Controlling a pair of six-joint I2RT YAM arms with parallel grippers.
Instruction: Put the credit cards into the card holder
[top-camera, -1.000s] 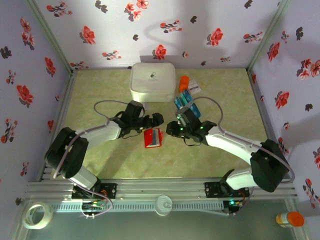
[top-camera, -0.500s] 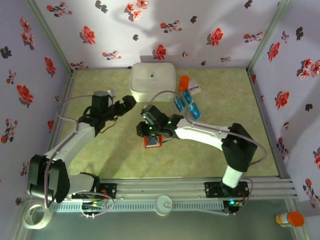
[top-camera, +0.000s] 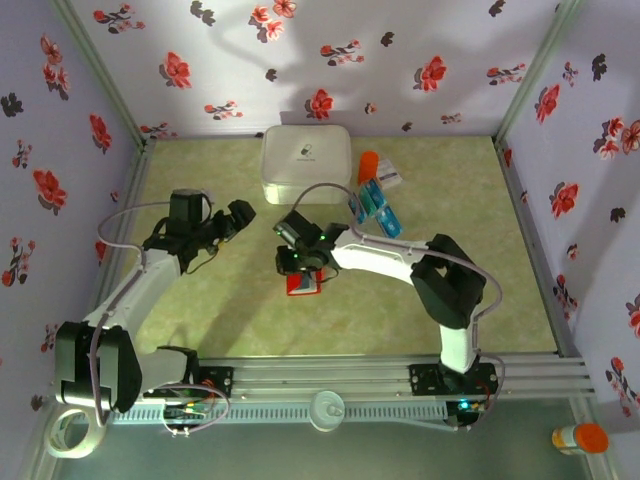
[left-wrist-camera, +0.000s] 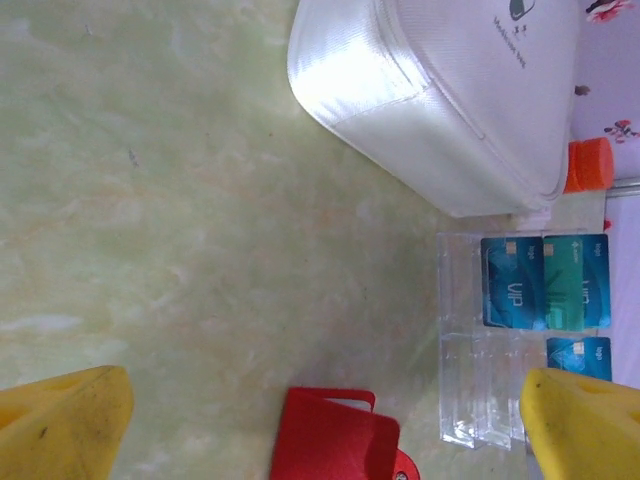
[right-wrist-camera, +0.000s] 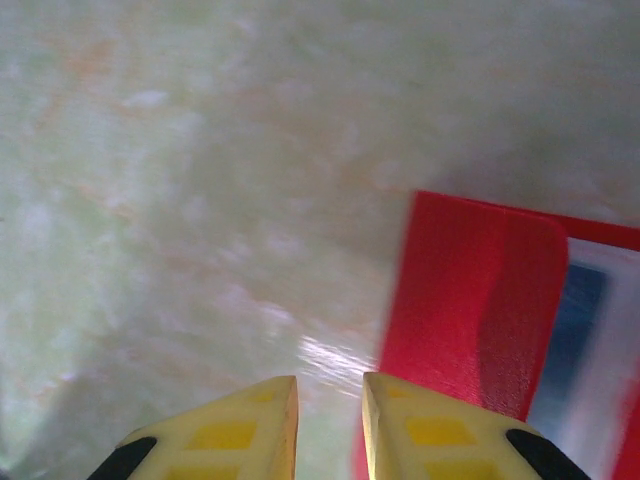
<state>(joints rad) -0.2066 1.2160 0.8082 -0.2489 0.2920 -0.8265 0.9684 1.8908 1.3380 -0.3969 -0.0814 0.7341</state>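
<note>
The table (top-camera: 200, 310) lies bare across its left half, along the near edge and at the far right, wide room for a pass; the white box (top-camera: 306, 163) blocks the far middle; just right of it an orange-capped item (top-camera: 368, 163) and a white packet (top-camera: 390, 178) crowd the clear sheet (left-wrist-camera: 480, 390) bearing the credit cards (top-camera: 373, 205); the right arm (top-camera: 385, 262) stretches across the centre, between the cards and the card holder (top-camera: 302, 284); the right gripper (top-camera: 295, 262) hangs over the holder's left edge, jaws nearly together; the left gripper (top-camera: 240, 215), spread wide, hangs over bare table left of the box; a bare strip separates box and holder; floral walls (top-camera: 60, 150) close three sides.
</note>
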